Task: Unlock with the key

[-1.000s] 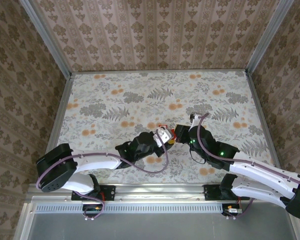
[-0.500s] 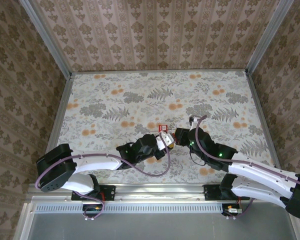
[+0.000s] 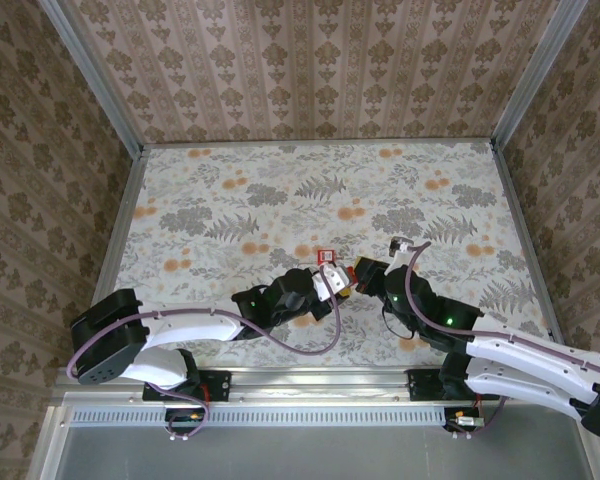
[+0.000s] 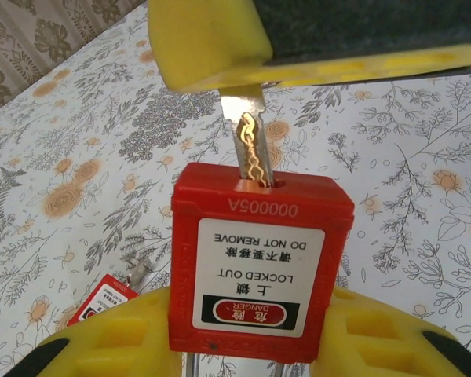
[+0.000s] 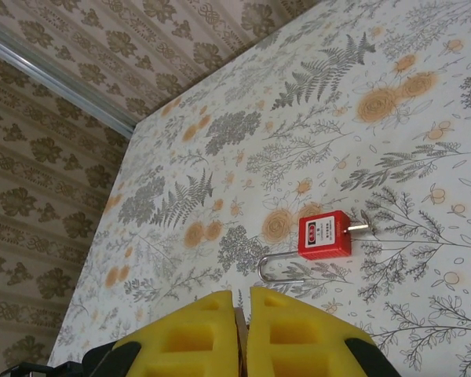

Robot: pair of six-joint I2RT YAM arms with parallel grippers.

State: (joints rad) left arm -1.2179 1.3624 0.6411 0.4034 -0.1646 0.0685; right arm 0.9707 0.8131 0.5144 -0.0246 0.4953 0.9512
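Clamping the red padlock point(image 4: 261, 259) by its sides with the left gripper point(image 3: 326, 285), yellow fingers point(image 4: 102, 345) gripping the body at the bottom centre of the left wrist view, white label facing the camera upside down, shackle legs just showing at the bottom edge. Pinching the key point(image 4: 251, 149) with the right gripper point(image 3: 354, 273), its fingers pressing together on the key's head at the top of that view, blade pointing down and sitting partway in the keyhole on the padlock's upper face. Holding both grippers close together just below the middle of the overhead view, over the floral worktop point(image 3: 230, 200). Showing, at the bottom edge of the right wrist view, the right gripper's two fingers pressing together on a thin metal edge. Showing also a second red padlock point(image 5: 323, 236) lying flat on the worktop right of centre there, shackle pointing left, a second key point(image 5: 359, 228) sticking out to the right, and again as a small red patch just above the grippers in the overhead view.
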